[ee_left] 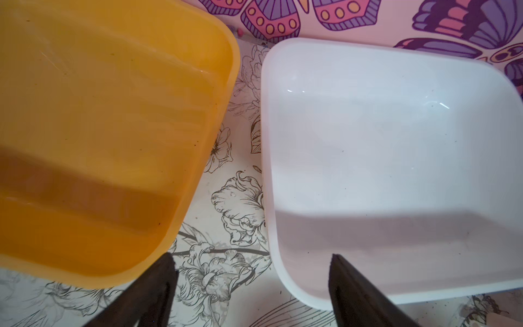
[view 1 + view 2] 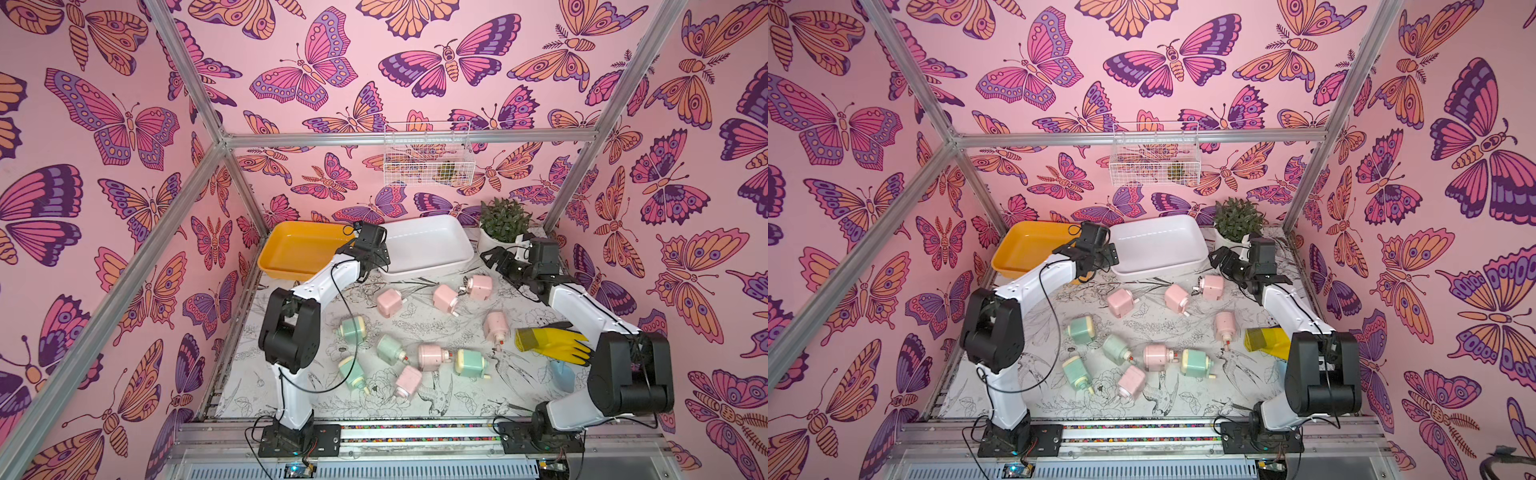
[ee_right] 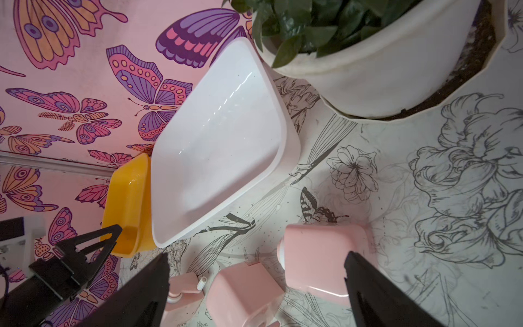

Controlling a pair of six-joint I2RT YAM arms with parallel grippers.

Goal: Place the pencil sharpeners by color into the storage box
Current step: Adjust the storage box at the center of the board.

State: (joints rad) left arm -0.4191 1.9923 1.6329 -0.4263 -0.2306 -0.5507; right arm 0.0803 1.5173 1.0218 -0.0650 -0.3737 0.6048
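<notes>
Task progress: not started, judging by the layout. The orange-yellow plastic tray [image 2: 291, 249] and the white plastic tray [image 2: 428, 249] stand side by side at the rear of the floral-printed worktop [image 2: 457, 399]; both are empty.

All ten plastic pencil sharpeners lie loose on the worktop, well apart from the trays: six pastel pink, for example [image 2: 390, 302] and [image 2: 478, 287], and four mint green with cream ends, for example [image 2: 352, 328] and [image 2: 470, 363].

Left hand [image 1: 252, 271]: fingers apart, nothing between them, poised above the gap between the two trays.

Right hand [image 3: 257, 271]: fingers wide apart, holding nothing, poised just above a pink sharpener [image 3: 322, 254] near the white tray.

Remaining: all ten sharpeners, one colour per tray
</notes>
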